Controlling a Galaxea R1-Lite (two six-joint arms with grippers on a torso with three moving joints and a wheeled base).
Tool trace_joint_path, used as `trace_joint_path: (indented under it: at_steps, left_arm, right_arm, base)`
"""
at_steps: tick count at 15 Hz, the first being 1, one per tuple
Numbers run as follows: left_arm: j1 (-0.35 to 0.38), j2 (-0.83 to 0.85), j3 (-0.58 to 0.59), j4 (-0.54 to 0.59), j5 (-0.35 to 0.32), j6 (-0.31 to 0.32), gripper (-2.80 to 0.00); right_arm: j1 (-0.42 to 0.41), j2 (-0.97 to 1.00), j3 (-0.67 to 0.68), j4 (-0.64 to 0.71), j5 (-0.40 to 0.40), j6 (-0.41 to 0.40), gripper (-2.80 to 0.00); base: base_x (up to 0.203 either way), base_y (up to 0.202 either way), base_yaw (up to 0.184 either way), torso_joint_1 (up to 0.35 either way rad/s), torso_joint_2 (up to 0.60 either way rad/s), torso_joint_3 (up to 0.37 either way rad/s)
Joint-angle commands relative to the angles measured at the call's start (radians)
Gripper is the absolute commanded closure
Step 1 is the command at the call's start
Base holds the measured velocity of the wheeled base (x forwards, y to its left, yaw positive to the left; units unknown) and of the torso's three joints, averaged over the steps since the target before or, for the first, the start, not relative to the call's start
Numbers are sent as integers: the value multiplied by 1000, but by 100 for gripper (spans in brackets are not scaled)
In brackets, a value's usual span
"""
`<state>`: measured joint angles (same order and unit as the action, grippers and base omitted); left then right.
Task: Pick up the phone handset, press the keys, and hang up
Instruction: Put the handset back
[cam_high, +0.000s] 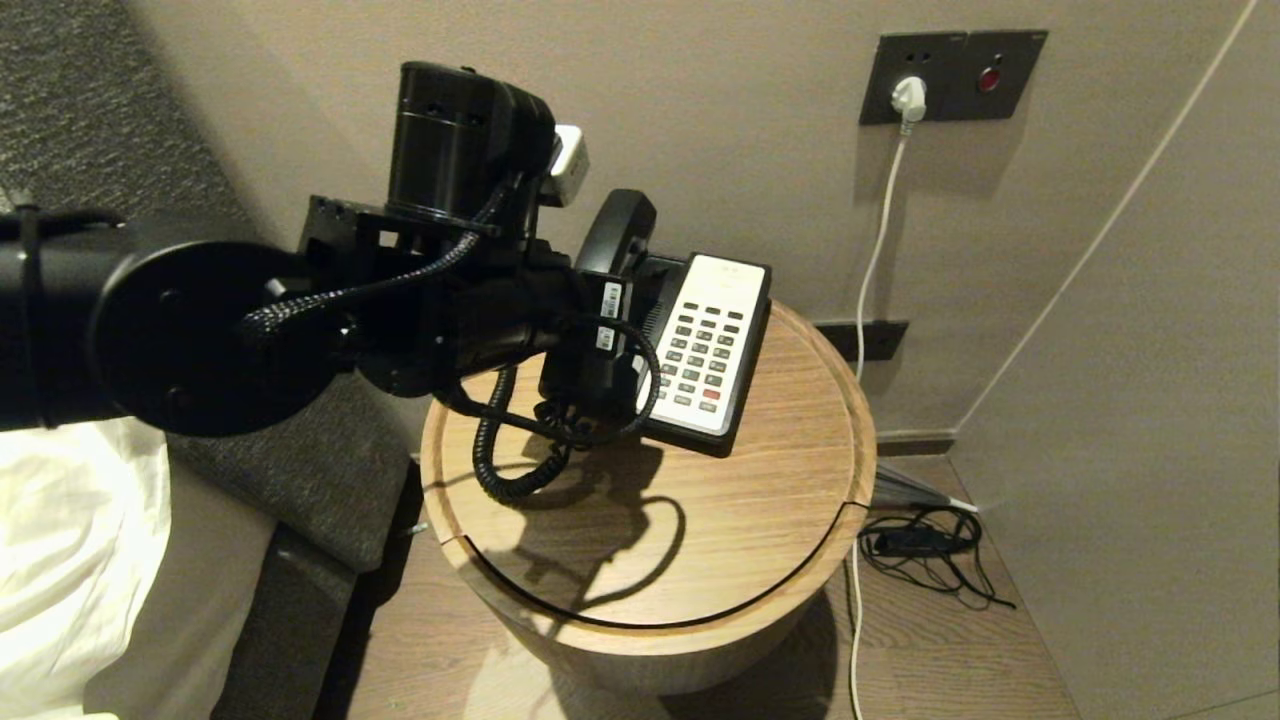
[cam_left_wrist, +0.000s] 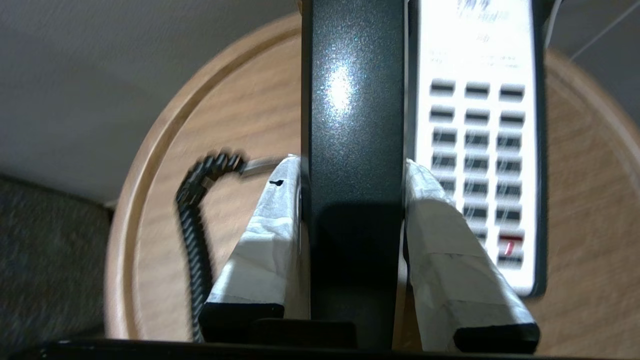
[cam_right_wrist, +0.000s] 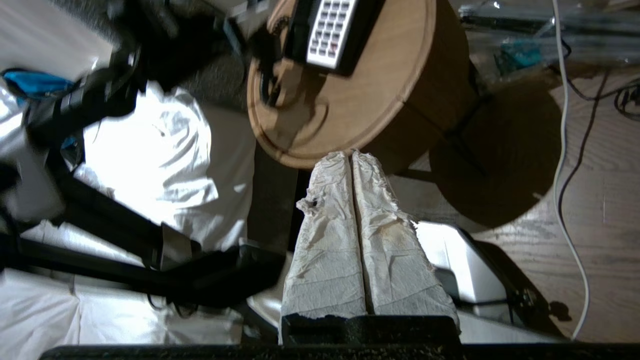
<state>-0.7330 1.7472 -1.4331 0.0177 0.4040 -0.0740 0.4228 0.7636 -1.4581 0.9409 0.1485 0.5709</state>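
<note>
A black phone with a white keypad (cam_high: 708, 345) stands on a round wooden side table (cam_high: 780, 470). My left gripper (cam_high: 600, 330) is shut on the black handset (cam_high: 612, 235), at the keypad's left side. In the left wrist view the white-wrapped fingers (cam_left_wrist: 270, 220) clamp the handset (cam_left_wrist: 352, 125) on both sides, with the keypad (cam_left_wrist: 475, 145) beside it. The coiled cord (cam_high: 500, 450) hangs from the handset onto the table. My right gripper (cam_right_wrist: 351, 157) is shut and empty, held low in front of the table, out of the head view.
A bed with white sheets (cam_high: 60, 560) and a grey headboard (cam_high: 300, 470) lies left of the table. The wall stands close behind, with a socket and white plug (cam_high: 908, 98). Cables (cam_high: 920, 545) lie on the floor at the right.
</note>
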Motion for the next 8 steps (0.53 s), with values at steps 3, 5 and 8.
trace_joint_path:
  at_steps: [3, 5, 8]
  left_arm:
    - [0, 110, -100, 14, 2, 14, 0]
    - [1, 130, -102, 24, 2, 23, 0]
    - [3, 141, -104, 52, 3, 26, 0]
  right_arm:
    - [-2, -123, 85, 17, 11, 4, 0]
    - [-2, -124, 94, 15, 23, 17, 0]
    - [-2, -122, 121, 5, 54, 50, 0]
  base:
    - [0, 0, 0, 0, 0, 0]
    - [0, 0, 0, 0, 0, 0]
    - [0, 0, 0, 0, 0, 0]
